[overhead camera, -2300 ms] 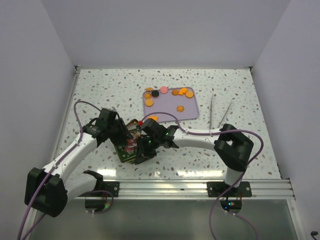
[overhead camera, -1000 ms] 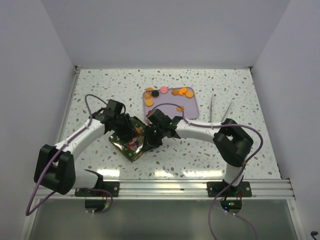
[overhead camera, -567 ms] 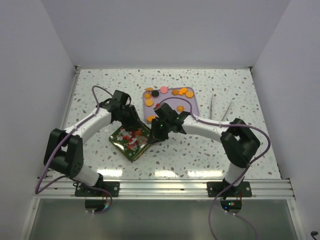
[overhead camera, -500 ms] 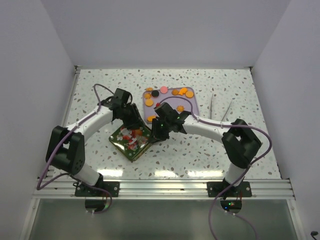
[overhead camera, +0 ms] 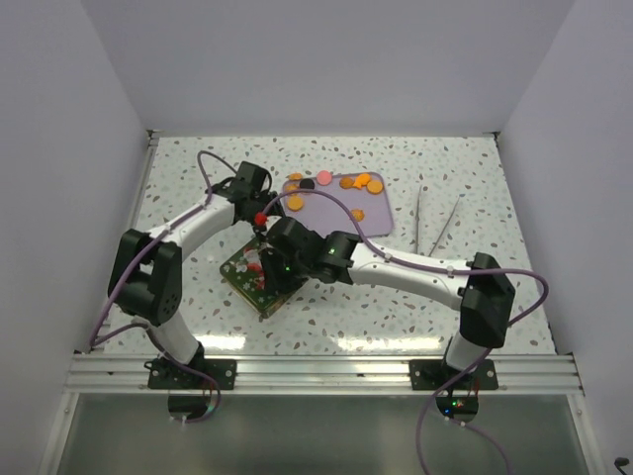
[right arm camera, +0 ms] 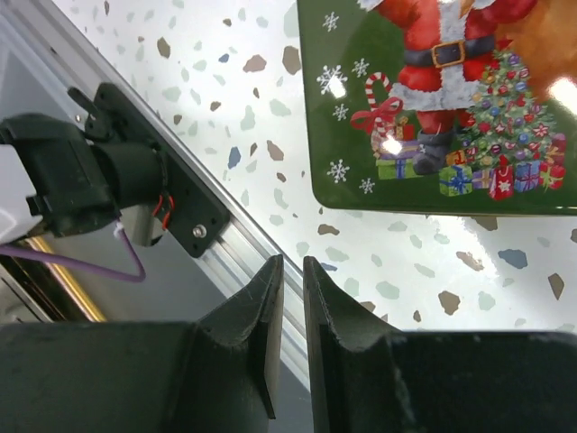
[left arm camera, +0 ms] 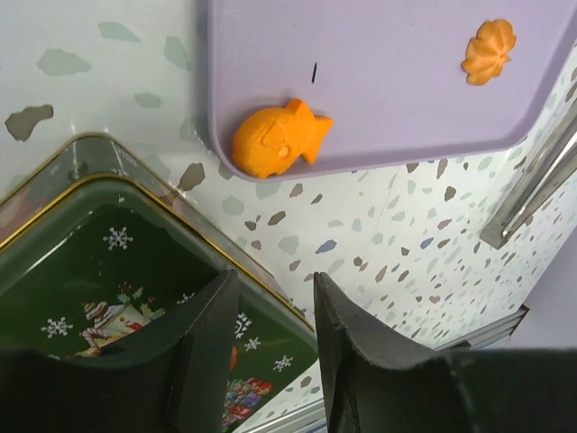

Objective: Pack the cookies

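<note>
The cookies [overhead camera: 361, 183] are small orange pieces, plus a pink and a black one, lying on a lilac tray [overhead camera: 381, 223]. In the left wrist view an orange fish-shaped cookie [left arm camera: 275, 144] lies at the tray's rim [left arm camera: 379, 158], and a flower-shaped one [left arm camera: 489, 50] lies further in. A green Christmas tin [overhead camera: 242, 279] lies flat with its Santa lid [right arm camera: 442, 99] on. My left gripper [overhead camera: 262, 233] [left arm camera: 275, 280] is open and empty over the tin's far corner [left arm camera: 108, 262]. My right gripper [overhead camera: 269, 282] [right arm camera: 290, 262] hovers over the tin, nearly closed and empty.
Two metal tweezers [overhead camera: 435, 220] lie right of the tray; one shows in the left wrist view [left arm camera: 532, 180]. The aluminium rail [overhead camera: 326, 371] and the left arm's base [right arm camera: 90, 180] run along the near edge. White walls enclose the speckled table.
The tin has been set flat on the table. My left gripper has moved away toward the tray's left corner. My right arm has risen and moved forward over the tin.
</note>
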{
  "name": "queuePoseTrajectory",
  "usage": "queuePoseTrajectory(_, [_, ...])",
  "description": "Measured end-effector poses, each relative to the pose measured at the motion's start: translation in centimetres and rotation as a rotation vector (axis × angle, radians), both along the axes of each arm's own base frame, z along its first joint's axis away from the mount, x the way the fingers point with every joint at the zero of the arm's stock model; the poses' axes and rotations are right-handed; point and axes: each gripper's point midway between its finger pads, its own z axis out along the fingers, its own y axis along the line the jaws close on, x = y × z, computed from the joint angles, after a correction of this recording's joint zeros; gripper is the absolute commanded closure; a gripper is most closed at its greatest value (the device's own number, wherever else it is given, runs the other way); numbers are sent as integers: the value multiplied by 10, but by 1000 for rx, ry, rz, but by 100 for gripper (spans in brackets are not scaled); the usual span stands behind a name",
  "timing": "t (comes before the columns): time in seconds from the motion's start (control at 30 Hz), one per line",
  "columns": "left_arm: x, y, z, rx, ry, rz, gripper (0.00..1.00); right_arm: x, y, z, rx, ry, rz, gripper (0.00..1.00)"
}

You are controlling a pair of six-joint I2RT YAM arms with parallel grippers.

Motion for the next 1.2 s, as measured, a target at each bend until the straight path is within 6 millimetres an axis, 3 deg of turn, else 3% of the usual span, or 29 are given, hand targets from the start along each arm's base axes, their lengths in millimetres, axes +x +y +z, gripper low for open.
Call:
queuePoseTrajectory(0.37, [14, 0, 10, 31, -9, 7, 56, 9, -17, -1, -59, -86, -23, 87])
queuePoseTrajectory(0.47, [18, 2, 18, 32, -28, 13, 56, 20, -28, 6, -48, -92, -61, 99])
queuePoseTrajectory(0.57, [21, 7, 29, 34, -58, 23, 58, 44, -42, 3, -32, -75, -135, 100])
queuePoseTrajectory(0.77, [22, 15, 33, 50, -74, 30, 69, 80, -67, -19, -40, -17, -243, 100])
queuePoseTrajectory(0.93, [12, 20, 16, 67, -42, 29, 76, 79, -56, -44, -29, 28, -242, 100])
queuePoseTrajectory(1.07, [-6, 25, -8, 85, 22, 25, 76, 68, -65, -82, -71, 114, -262, 100])
queuePoseTrajectory(1.2, [-3, 19, -8, 50, -1, 13, 77, 66, -75, -102, -101, 150, -290, 100])
